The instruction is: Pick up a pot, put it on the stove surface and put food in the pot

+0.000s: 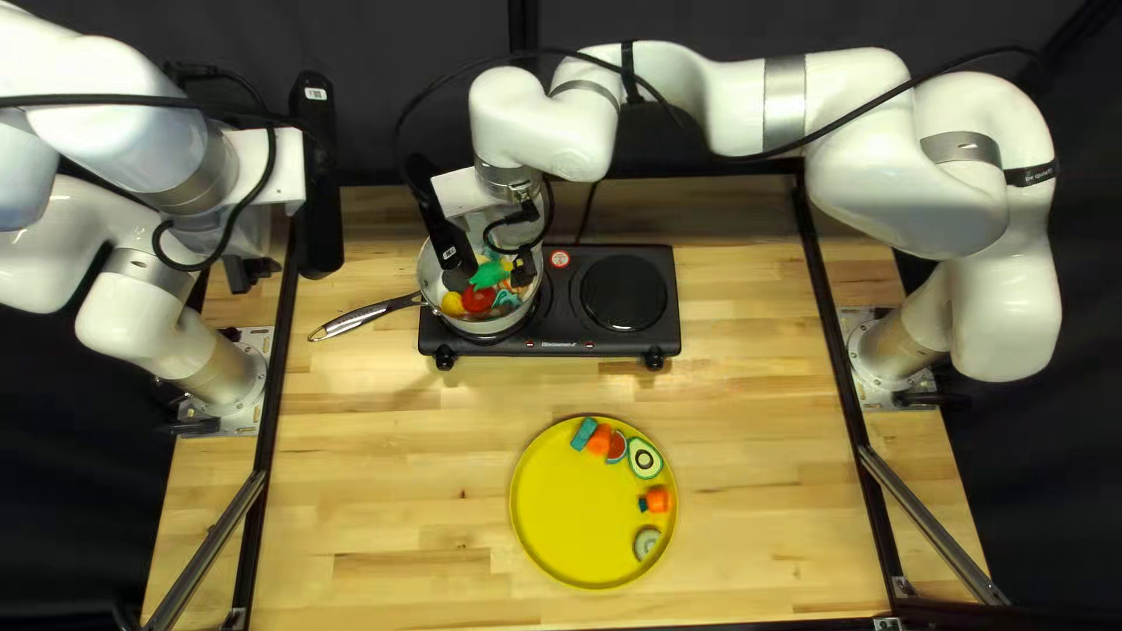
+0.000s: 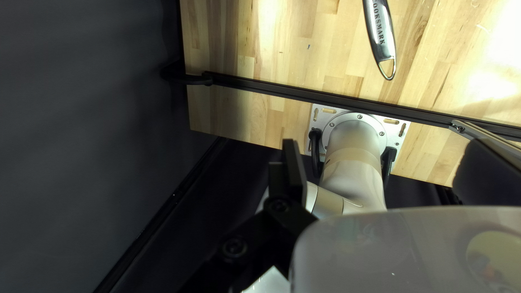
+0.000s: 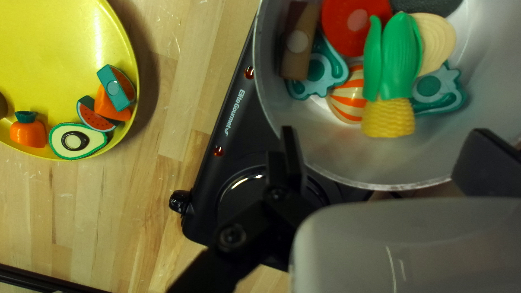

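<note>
Metal pot [image 3: 336, 154] holds bumpy, seemingly plastic corn [image 3: 389, 81].

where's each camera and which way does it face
Top left: above the wooden table's near edge, slanting down toward the dark curtain; both white arms show.
Left wrist: on my left arm, facing past the black left tool to that arm's base.
Right wrist: on my right arm, facing down past the black right tool into the grey metal pot.
First and third share the round yellow plate.
</note>
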You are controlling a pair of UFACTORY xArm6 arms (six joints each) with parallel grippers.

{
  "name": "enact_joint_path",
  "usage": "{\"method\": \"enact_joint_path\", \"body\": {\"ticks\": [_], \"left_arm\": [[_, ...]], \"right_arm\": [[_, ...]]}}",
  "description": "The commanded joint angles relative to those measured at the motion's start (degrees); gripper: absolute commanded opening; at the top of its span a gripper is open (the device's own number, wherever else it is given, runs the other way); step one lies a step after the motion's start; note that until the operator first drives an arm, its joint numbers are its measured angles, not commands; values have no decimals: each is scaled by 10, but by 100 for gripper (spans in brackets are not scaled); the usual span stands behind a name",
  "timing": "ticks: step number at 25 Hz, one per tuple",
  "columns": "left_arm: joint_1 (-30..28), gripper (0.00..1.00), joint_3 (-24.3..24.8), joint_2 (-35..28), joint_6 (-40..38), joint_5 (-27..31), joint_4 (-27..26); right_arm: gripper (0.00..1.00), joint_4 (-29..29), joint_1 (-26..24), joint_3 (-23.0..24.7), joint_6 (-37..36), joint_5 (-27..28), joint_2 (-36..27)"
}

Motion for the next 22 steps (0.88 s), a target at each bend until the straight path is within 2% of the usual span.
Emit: {"method": "enact_joint_path", "body": {"ticks": [1, 4, 5, 8, 9, 10, 13, 16, 22], "left_arm": [[0, 100, 0, 0, 0, 0, 0], [0, 100, 0, 0, 0, 0, 0], [0, 100, 0, 0, 0, 0, 0], [0, 100, 0, 0, 0, 0, 0], [0, 100, 0, 0, 0, 0, 0], [0, 100, 0, 0, 0, 0, 0], [0, 100, 0, 0, 0, 0, 0], [0, 100, 0, 0, 0, 0, 0], [0, 100, 0, 0, 0, 0, 0]], "right_arm": [[100, -11, 30, 81, 27, -23, -55], [100, -26, 75, 170, 71, -59, -104], [100, -33, 105, 217, 98, -78, -127], [100, -36, 164, 304, 151, -114, -169], [100, -35, 173, 315, 157, -119, -174], [100, -34, 203, 345, 180, -134, -188], [100, -35, 247, 373, 215, -154, -192], [100, -38, 279, 369, 246, -168, -157], [100, -37, 282, 367, 251, -167, -152]]}}
